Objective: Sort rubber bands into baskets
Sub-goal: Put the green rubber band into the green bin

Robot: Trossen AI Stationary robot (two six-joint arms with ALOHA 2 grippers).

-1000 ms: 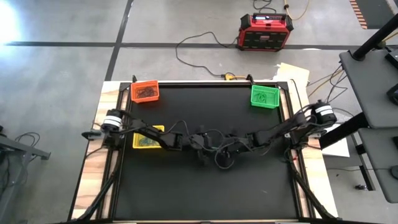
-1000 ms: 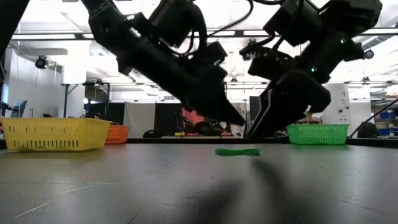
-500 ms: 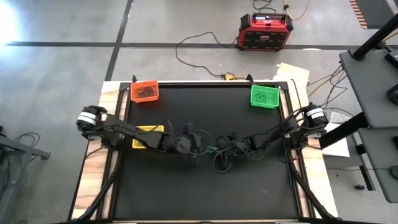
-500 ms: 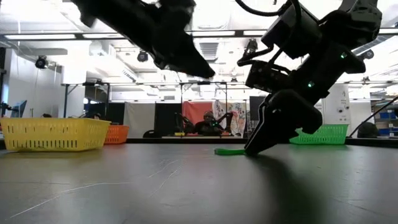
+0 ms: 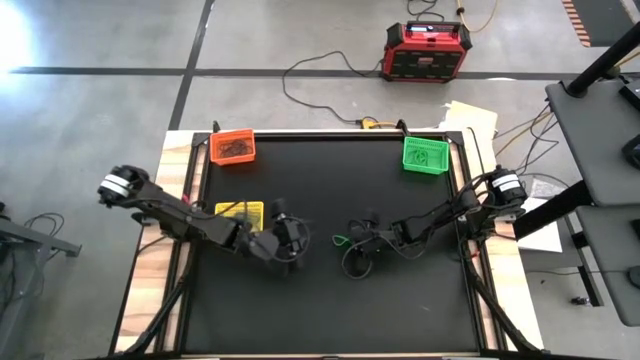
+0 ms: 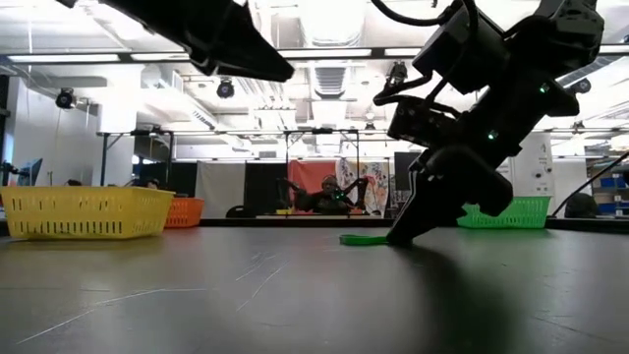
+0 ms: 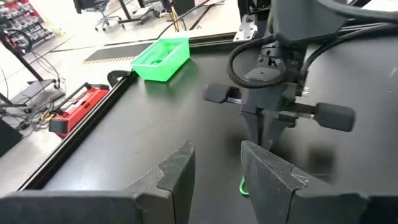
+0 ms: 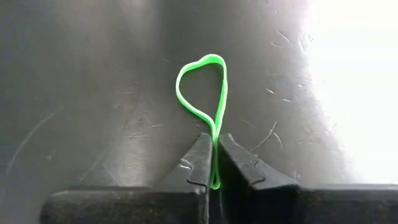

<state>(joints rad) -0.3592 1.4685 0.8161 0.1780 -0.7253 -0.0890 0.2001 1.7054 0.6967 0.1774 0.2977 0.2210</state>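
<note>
Sorting looks nearly finished. Orange basket [image 5: 233,148] at the table's far-left corner holds dark bands; green basket [image 5: 424,155] at the far-right corner has contents too small to tell; yellow basket [image 5: 238,218] at the left edge has something in it, partly hidden by the left arm. Only one loose band visible: green rubber band [image 8: 205,93], lying on the black table [image 5: 400,300] near its centre.

Right gripper [image 8: 214,163]: tips down at the mat, jaws pressed together, pinching one end of the green rubber band; the rest of the loop lies flat ahead of the fingers. Band not yet lifted, judging by the low view [image 6: 366,239].

Left gripper [image 7: 214,163]: raised off the mat left of centre, near the yellow basket, fingers partly spread, holding nothing visible.

Left to do, likely: lift the band and carry it to the green basket.
</note>
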